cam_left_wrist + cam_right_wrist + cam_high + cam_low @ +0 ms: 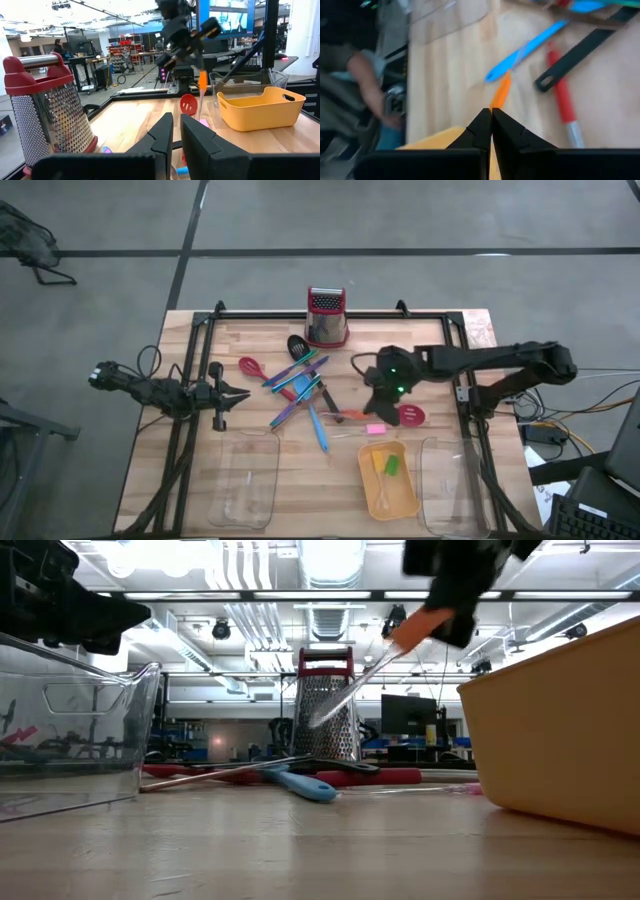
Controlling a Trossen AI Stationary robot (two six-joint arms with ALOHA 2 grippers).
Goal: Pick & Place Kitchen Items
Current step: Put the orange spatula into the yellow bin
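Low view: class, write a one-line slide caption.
Right gripper shut on an orange-handled utensil, lifted before the box grater.
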